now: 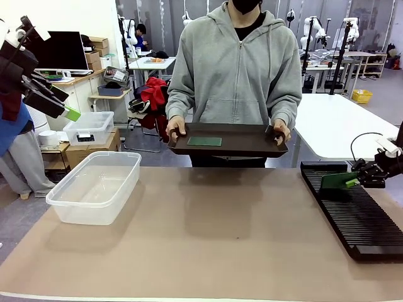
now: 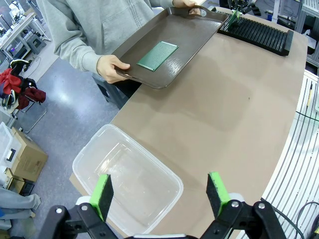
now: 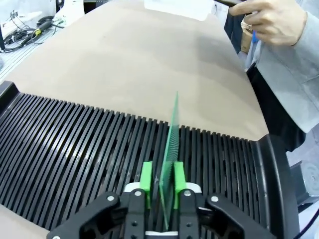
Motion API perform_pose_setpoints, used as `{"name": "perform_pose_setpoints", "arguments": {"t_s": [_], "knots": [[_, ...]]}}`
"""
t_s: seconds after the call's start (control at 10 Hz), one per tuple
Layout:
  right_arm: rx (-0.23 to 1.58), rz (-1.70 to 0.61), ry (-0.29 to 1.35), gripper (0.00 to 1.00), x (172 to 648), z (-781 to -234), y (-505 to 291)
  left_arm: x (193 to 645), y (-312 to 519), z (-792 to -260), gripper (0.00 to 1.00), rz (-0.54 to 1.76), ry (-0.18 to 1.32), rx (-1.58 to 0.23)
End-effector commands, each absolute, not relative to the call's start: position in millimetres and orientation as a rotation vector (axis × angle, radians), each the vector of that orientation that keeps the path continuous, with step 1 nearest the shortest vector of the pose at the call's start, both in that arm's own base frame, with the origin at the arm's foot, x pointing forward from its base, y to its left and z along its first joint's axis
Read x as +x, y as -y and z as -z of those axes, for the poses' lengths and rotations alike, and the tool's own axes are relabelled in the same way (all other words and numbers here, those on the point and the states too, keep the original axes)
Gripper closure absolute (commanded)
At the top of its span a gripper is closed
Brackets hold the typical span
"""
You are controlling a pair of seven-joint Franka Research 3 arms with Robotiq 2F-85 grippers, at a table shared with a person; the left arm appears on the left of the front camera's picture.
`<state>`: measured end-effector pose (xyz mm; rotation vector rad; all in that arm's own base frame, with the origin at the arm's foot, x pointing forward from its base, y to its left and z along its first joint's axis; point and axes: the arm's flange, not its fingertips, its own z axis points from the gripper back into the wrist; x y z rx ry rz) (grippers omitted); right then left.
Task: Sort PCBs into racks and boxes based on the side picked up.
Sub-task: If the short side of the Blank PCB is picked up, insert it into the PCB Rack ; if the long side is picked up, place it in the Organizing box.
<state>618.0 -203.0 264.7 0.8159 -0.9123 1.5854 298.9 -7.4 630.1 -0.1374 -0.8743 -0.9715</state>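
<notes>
Front camera looks across my surface (image 1: 208,239) at person (image 1: 236,69); left wrist high above it; right wrist close over rack (image 3: 75,144), shared by all

Bright, even overhead light; a soft shadow falls on the desk (image 1: 201,239) beneath the tray (image 1: 227,148). Wrist views bend at edges.

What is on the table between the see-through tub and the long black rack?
Nothing: in the front view the brown table is bare from the tub to the rack. The person holds the tray farther back.
</notes>
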Motion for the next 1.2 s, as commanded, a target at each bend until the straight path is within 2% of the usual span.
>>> {"name": "perform_pose_setpoints", "arguments": {"t_s": [0.0,0.1,0.2,0.3,0.4,0.5,0.6,0.7,1.0,1.1], "knots": [[0.809,-1.593,0.871,0.77,617.4,-264.5,202.0,298.9,6.8,-628.5,0.00,0.975,0.864,-0.140],[0.807,-1.599,0.870,0.38,617.1,-265.0,202.7,298.9,6.8,-628.5,0.00,0.975,0.864,-0.140],[0.806,-1.604,0.868,0.57,617.0,-266.1,202.2,298.9,6.8,-628.5,0.00,0.975,0.864,-0.140],[0.803,-1.604,0.867,0.18,616.0,-266.3,202.3,298.9,6.8,-628.5,0.00,0.975,0.864,-0.140],[0.791,-1.599,0.870,0.37,617.4,-267.6,205.0,298.9,6.8,-628.5,0.00,0.975,0.864,-0.140],[0.787,-1.594,0.877,0.00,617.4,-268.8,205.2,298.9,6.8,-628.5,0.00,0.975,0.864,-0.140],[0.782,-1.595,0.885,0.17,617.7,-270.5,206.1,298.9,6.8,-628.5,0.00,0.975,0.864,-0.140],[0.772,-1.595,0.891,0.00,618.4,-273.1,207.3,298.9,6.8,-628.5,0.00,0.975,0.864,-0.140],[0.741,-1.594,0.910,0.02,619.0,-290.9,212.5,298.9,6.8,-628.5,0.00,0.975,0.864,-0.140],[0.733,-1.596,0.907,0.00,616.6,-298.2,213.2,298.9,6.8,-628.5,0.00,0.975,0.864,-0.140]]}}
